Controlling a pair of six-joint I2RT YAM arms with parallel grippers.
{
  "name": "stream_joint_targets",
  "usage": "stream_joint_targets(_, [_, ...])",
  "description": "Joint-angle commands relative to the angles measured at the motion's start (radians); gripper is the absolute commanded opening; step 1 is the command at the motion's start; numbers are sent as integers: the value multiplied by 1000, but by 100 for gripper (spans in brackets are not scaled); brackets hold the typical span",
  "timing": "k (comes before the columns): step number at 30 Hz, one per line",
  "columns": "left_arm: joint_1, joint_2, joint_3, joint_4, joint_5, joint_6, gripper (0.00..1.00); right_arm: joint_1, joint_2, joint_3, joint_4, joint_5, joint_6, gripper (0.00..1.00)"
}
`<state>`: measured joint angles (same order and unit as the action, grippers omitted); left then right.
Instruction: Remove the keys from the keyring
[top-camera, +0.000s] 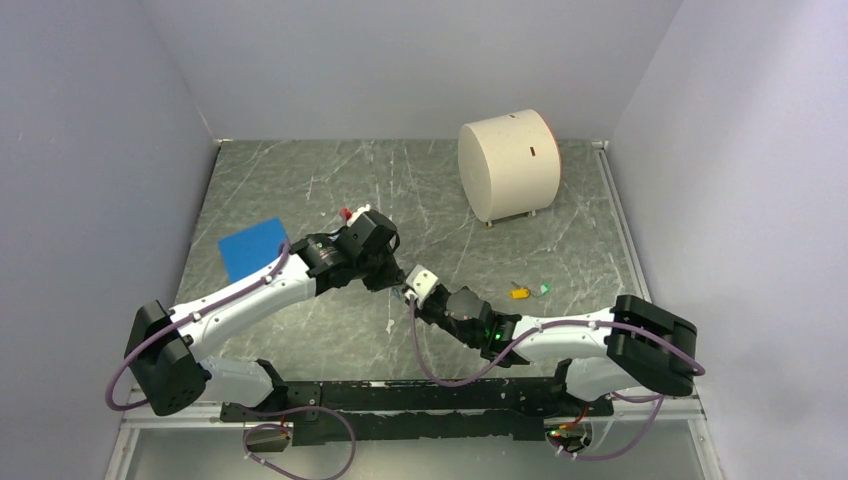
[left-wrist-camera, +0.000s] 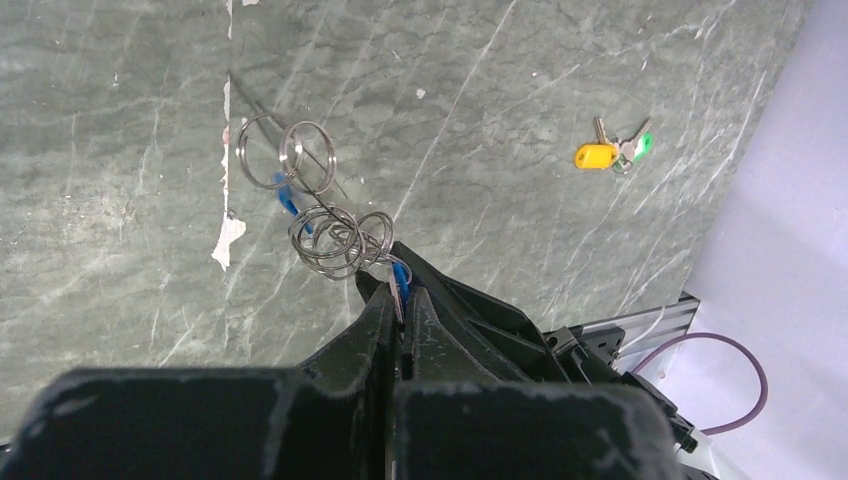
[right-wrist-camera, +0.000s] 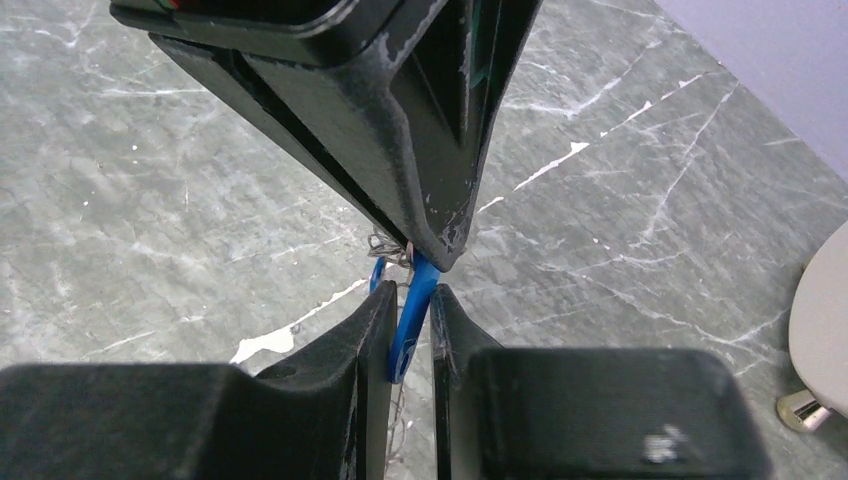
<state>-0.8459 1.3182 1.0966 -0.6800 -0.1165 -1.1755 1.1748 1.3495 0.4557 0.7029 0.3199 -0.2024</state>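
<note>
Your right gripper (right-wrist-camera: 412, 292) has its jaws pinched nearly together on the flat head of the blue key (right-wrist-camera: 405, 335), which stands edge-on between the pads. Your left gripper (left-wrist-camera: 398, 295) meets it tip to tip from the far left, jaws drawn to a narrow wedge. It appears to clamp the wire just where the key hangs, though the contact itself is hidden. Past that tip the keyring (left-wrist-camera: 335, 240) hangs loose as a bunch of silvery coils; whether it touches the table (left-wrist-camera: 120, 100) I cannot tell. I judge the blue key is not yet free. Hold the left grip firm and let the right do the travelling. Turn the head so it follows the coil round to the split rather than tugging straight out, since a straight pull will likely slip the plastic from the pads. Where the split lies is not visible. The yellow key (left-wrist-camera: 597, 155) and green key (left-wrist-camera: 640, 148) lie together on the table to the right, well apart from the ring
</note>
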Motion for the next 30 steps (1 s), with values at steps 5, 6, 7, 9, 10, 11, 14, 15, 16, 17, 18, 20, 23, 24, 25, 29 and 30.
stream_joint_targets(5, [-4,-1,-2,-32,1,61,3,-7,-76,43,-13,-37,7,0])
stream_joint_targets(6, [-4,-4,-4,-28,-1,72,4,-8,-81,46,-26,-39,11,0])
stream_joint_targets(7, [-4,-8,-4,-28,-7,85,6,-10,-87,51,-44,-45,14,0])
stream_joint_targets(9, [-4,-18,-5,-34,-25,112,11,-15,-97,59,-81,-60,26,0])
stream_joint_targets(10, [-4,-23,-5,-35,-34,131,15,-19,-105,63,-100,-74,32,0])
stream_joint_targets(11, [-4,-27,-6,-34,-40,152,19,-23,-111,69,-124,-88,37,0])
stream_joint_targets(14, [-3,-40,-9,-20,-51,214,32,-34,-129,90,-203,-126,48,0])
stream_joint_targets(15, [-3,-48,-15,-10,-51,233,35,-38,-136,96,-226,-135,52,0])
stream_joint_targets(16, [-2,-56,-24,8,-48,251,37,-40,-141,101,-245,-145,55,0])
stream_joint_targets(17, [-3,-66,-37,27,-46,267,40,-45,-148,103,-263,-158,59,0])
stream_joint_targets(18, [-3,-78,-50,44,-47,281,43,-51,-153,110,-283,-170,64,0])
stream_joint_targets(20, [-2,-100,-81,78,-50,313,47,-62,-161,125,-331,-191,70,0])
stream_joint_targets(23, [-3,-143,-116,122,-64,377,48,-81,-172,151,-403,-222,80,0])
stream_joint_targets(24, [-2,-156,-129,140,-68,400,48,-88,-175,160,-422,-230,86,0])
stream_joint_targets(25, [-2,-172,-146,157,-74,420,49,-97,-179,166,-442,-245,90,0])
stream_joint_targets(29, [-3,-243,-223,231,-100,503,50,-138,-187,214,-538,-306,120,0])
stream_joint_targets(30, [-2,-261,-241,247,-101,525,50,-142,-186,228,-562,-311,123,0])
